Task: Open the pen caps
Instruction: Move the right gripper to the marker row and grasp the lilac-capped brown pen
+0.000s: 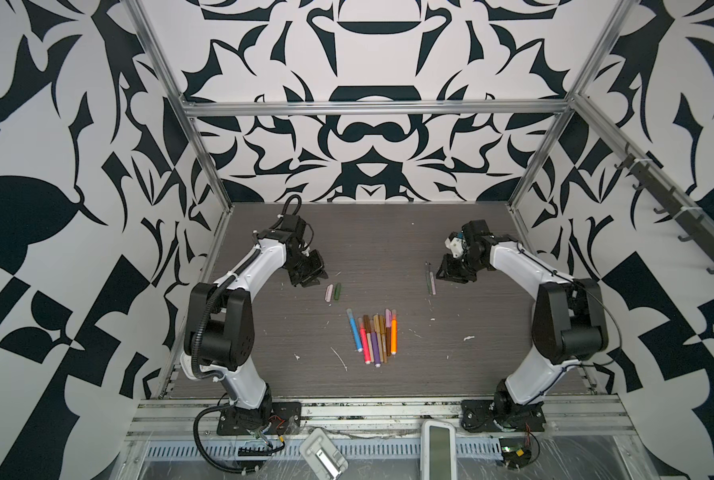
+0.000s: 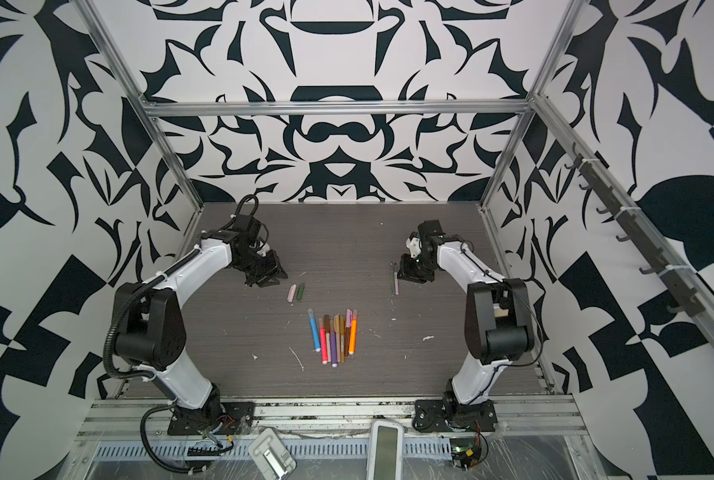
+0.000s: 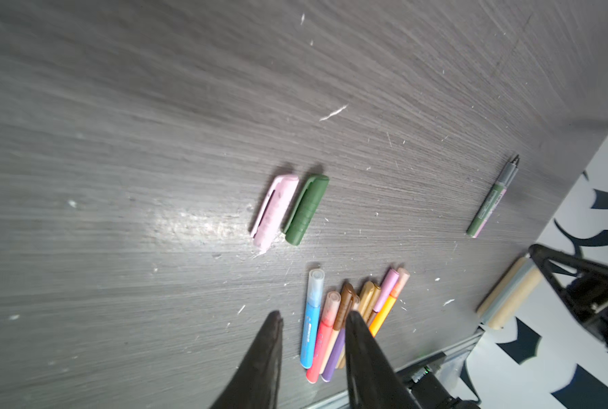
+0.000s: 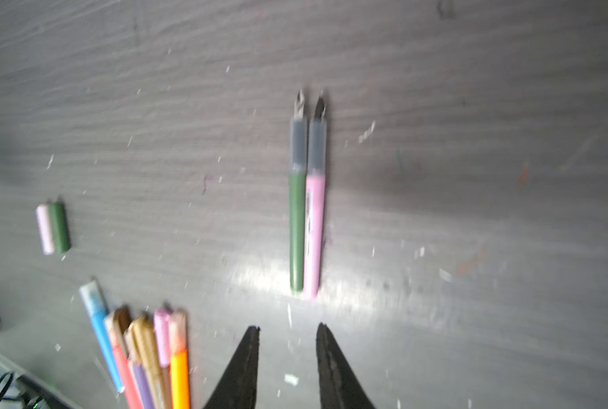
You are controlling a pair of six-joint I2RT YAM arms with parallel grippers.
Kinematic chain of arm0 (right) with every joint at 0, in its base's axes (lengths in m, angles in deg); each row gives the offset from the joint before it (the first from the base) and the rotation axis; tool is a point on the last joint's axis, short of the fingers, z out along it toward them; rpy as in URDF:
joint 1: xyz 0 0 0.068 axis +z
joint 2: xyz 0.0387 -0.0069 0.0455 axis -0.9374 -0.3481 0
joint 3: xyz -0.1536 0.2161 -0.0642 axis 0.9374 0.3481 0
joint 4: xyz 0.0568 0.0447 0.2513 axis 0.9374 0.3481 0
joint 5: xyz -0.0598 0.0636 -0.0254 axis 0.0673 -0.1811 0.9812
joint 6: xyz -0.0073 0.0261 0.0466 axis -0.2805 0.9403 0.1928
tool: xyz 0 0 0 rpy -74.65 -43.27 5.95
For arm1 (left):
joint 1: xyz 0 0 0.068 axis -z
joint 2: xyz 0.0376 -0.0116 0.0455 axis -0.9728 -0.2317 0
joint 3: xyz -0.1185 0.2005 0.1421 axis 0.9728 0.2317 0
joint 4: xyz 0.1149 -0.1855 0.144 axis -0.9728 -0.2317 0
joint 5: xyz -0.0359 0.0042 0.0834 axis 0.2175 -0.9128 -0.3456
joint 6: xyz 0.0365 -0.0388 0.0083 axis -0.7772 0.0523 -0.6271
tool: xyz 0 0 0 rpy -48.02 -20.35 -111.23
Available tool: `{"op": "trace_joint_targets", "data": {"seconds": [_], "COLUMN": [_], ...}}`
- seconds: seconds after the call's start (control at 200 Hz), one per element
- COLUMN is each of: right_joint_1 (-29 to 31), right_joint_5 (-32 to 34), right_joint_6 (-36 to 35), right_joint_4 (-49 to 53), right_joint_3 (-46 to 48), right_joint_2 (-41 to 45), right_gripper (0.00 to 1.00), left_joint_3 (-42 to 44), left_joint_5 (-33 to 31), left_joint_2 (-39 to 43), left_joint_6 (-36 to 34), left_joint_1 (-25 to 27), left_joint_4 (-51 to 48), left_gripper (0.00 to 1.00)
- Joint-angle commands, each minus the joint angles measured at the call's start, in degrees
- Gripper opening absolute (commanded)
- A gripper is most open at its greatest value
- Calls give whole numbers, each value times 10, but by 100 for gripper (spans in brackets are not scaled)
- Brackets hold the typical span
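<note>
Off already: pink cap [image 3: 276, 212] and green cap [image 3: 306, 210], flat on the tabletop [image 1: 471, 365], side by side and touching, left of the middle and just beside the left gripper [image 1: 310, 280]. Matching green pen [image 4: 297, 226] and pink pen [image 4: 313, 233] bare-tipped, also side by side and touching, toward the right edge, just ahead of the right gripper [image 4: 288, 325]. Still capped: the bundle of pens [image 1: 374, 336] in the middle, nearer the arm-base edge, caps toward the far edge, barrels fanned and overlapping; eight or so, exact count hard to tell. Likely step in hand: fetching the next pen from that bundle. Best to start with an outer one, for instance the blue pen [image 1: 354, 330] on the bundle's left side, splayed a little from its neighbours. Best to come down across the barrel rather than along it, clamp mid-barrel, lift clear of the rest, then take the cap with the other gripper and pull straight along the pen's axis, no sideways bending. Risk, by judgement: dragging a neighbour along or scattering the pile toward the loose caps. Now the left gripper: low over the tabletop, parted by a narrow gap, empty, no contact with either cap. Same for the right gripper: narrowly parted, nothing between the tips, just short of the two bare pens and touching neither.
</note>
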Motion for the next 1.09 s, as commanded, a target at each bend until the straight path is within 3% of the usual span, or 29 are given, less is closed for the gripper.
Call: {"op": "trace_joint_targets", "data": {"seconds": [0.0, 0.185, 0.235, 0.325, 0.345, 0.36, 0.465, 0.64, 0.83, 1.09], "right_joint_1": [44, 261, 313, 385, 397, 405, 436, 440, 440, 441], "right_joint_5": [3, 66, 76, 88, 90, 91, 105, 121, 115, 101], "right_joint_6": [43, 145, 172, 217, 224, 229, 244, 252, 257, 248], "right_joint_4": [16, -5, -10, -27, -34, -37, -38, -32, -46, -57], "right_joint_3": [59, 139, 147, 157, 159, 160, 156, 155, 138, 95], "right_joint_2": [68, 137, 137, 130, 128, 126, 110, 86, 56, 29], "right_gripper": [28, 27, 27, 27, 27, 28, 28, 31, 30, 26], "left_joint_3": [61, 116, 123, 153, 164, 173, 215, 238, 248, 310], "left_joint_5": [40, 20, 16, 4, 2, -2, -46, -49, -25, 46], "left_joint_2": [45, 64, 68, 87, 94, 100, 134, 148, 148, 146], "left_joint_6": [98, 171, 183, 229, 242, 253, 307, 329, 343, 397], "left_joint_1": [-1, -1, -1, -5, -7, -8, -14, -16, -22, -55], "left_joint_4": [127, 221, 231, 265, 283, 295, 337, 367, 367, 453], "left_gripper": [34, 34, 39, 70, 96, 100, 99, 99, 100, 86]}}
